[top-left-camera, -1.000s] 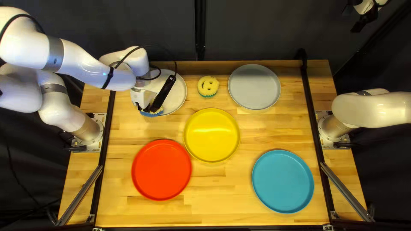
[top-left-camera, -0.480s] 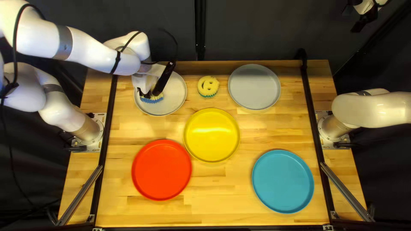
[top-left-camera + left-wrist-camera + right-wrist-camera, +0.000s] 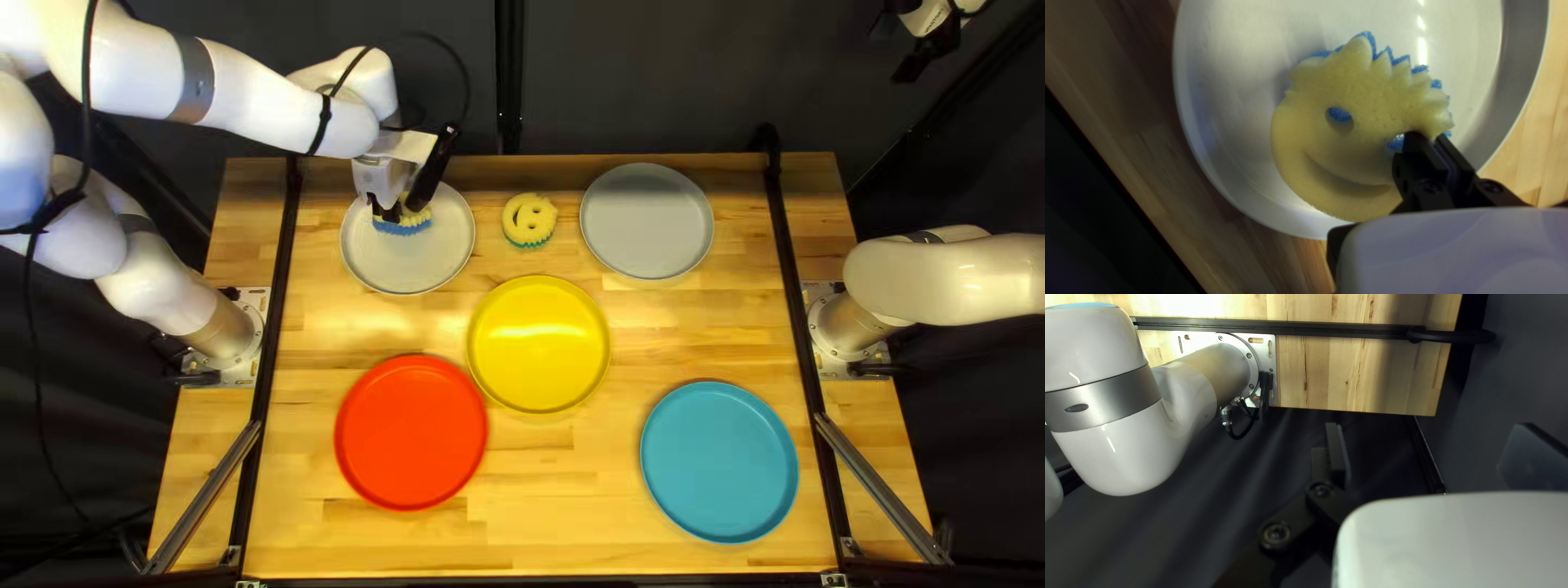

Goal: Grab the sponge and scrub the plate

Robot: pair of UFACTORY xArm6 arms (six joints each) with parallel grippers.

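One sponge (image 3: 1366, 144) is grasped by the left gripper (image 3: 1429, 139), a finger set in its eye hole and the other outside its edge, probably so that the blue side is left free to scrub. Beneath the fingers lies the white plate (image 3: 1235, 109); contact cannot be confirmed. The right gripper (image 3: 1429, 436), fingers spread, is held off the table (image 3: 1372, 370), presumably for clearance.

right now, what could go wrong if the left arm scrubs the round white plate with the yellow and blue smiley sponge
The left gripper pinches the yellow and blue smiley sponge only near one eye, so it might pivot or tear under drag.

The right gripper is away from the round white plate, so scrubbing could make the plate slide.
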